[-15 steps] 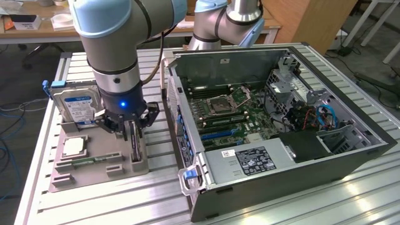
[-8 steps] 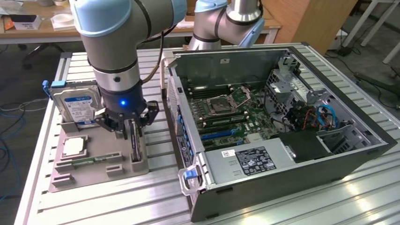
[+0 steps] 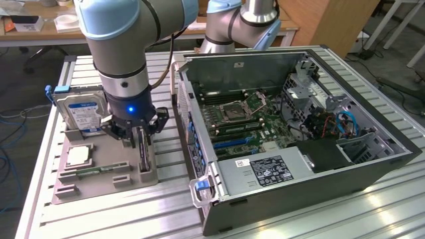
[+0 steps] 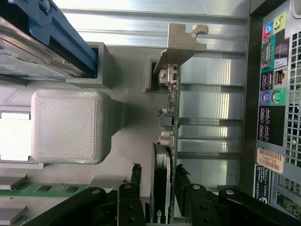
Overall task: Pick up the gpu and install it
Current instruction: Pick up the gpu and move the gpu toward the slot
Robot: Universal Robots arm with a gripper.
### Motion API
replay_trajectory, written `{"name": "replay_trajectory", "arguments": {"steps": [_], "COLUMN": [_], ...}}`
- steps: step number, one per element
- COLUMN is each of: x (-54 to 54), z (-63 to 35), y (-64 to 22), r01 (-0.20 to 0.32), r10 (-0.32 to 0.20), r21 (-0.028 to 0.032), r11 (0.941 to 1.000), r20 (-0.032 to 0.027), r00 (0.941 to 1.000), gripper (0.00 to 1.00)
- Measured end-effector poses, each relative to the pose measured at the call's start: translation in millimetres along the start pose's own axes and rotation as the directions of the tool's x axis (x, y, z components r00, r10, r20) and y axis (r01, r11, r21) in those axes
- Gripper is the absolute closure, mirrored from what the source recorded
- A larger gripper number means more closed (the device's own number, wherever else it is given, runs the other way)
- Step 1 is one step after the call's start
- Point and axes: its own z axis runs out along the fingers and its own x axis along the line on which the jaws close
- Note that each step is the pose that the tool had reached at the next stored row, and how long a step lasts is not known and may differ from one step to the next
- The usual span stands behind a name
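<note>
The gpu stands on edge in a slot of the grey holder tray, left of the open computer case. My gripper is lowered over the card's upper edge and is open, one finger on each side. In the wrist view the gpu shows its black cooler, green board edge and silvery end bracket. The black fingers flank it with a narrow gap on each side, so my gripper straddles the card without clamping it.
A silver hard drive with a blue-white label stands in the tray's far end, and a square processor chip lies beside the gpu. The case lies open with its motherboard exposed. A second robot arm stands behind.
</note>
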Motion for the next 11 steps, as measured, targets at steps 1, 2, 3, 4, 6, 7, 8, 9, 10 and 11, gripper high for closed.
{"name": "replay_trajectory", "arguments": {"steps": [1, 2, 3, 4, 6, 7, 8, 9, 10, 11], "x": [0.0, 0.0, 0.0, 0.0, 0.0, 0.0, 0.0, 0.0, 0.0, 0.0], "z": [0.0, 0.0, 0.1, 0.1, 0.1, 0.1, 0.0, 0.0, 0.1, 0.0], "y": [0.0, 0.0, 0.0, 0.0, 0.0, 0.0, 0.0, 0.0, 0.0, 0.0], "r01": [0.000, 0.000, 0.000, 0.000, 0.000, 0.000, 0.000, 0.000, 0.000, 0.000], "r10": [0.000, 0.000, 0.000, 0.000, 0.000, 0.000, 0.000, 0.000, 0.000, 0.000], "r21": [0.0000, -0.0001, 0.0000, -0.0001, -0.0001, -0.0001, 0.0000, -0.0001, -0.0001, -0.0001], "r11": [1.0000, 1.0000, 1.0000, 1.0000, 1.0000, 1.0000, 1.0000, 1.0000, 1.0000, 1.0000], "r20": [0.0001, 0.0001, 0.0001, 0.0001, 0.0001, 0.0001, 0.0002, 0.0001, 0.0001, 0.0001], "r00": [1.0000, 1.0000, 1.0000, 1.0000, 1.0000, 1.0000, 1.0000, 1.0000, 1.0000, 1.0000], "gripper": [0.58, 0.58, 0.58, 0.58, 0.60, 0.67, 0.67, 0.67, 0.73, 0.73]}}
